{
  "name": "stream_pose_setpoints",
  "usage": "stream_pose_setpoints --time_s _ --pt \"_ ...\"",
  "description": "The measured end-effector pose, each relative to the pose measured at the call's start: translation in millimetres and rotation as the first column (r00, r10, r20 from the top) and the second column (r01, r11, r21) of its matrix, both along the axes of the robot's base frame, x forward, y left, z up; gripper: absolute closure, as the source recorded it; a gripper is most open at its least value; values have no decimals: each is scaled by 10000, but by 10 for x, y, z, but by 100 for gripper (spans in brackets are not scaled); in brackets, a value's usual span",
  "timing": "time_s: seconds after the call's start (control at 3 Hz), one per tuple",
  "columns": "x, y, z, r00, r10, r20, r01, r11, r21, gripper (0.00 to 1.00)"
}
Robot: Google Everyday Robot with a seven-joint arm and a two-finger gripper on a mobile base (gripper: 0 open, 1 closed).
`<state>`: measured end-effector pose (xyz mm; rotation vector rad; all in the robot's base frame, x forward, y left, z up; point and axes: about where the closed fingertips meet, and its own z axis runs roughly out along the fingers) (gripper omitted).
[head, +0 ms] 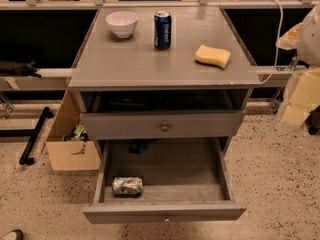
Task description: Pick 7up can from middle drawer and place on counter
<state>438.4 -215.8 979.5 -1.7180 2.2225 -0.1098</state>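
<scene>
The 7up can [127, 186] lies on its side in the front left corner of the open middle drawer [165, 212], which is pulled out low at the front of the cabinet. The counter [150, 59] is the flat grey top of the cabinet. My gripper [299, 96] shows as a pale, blurred shape at the right edge of the view. It is beside the cabinet's right side, well above the counter's height, and far up and right of the can. Nothing shows in it.
On the counter stand a white bowl [122, 23] at the back left, a dark blue Pepsi can [162, 30] at the back middle and a yellow sponge [213, 56] at the right. A drawer front with a brass knob [164, 127] sits above the open drawer. A cardboard box [70, 144] stands on the floor at the left.
</scene>
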Motion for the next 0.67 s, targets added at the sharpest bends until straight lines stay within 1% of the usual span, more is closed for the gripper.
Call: stream_pose_setpoints --time_s 0.33,0.67 --pt "0 0 0 10000 0 0 0 10000 0 0" --pt "-7 135 -155 9991 293 -308 -286 9993 221 0"
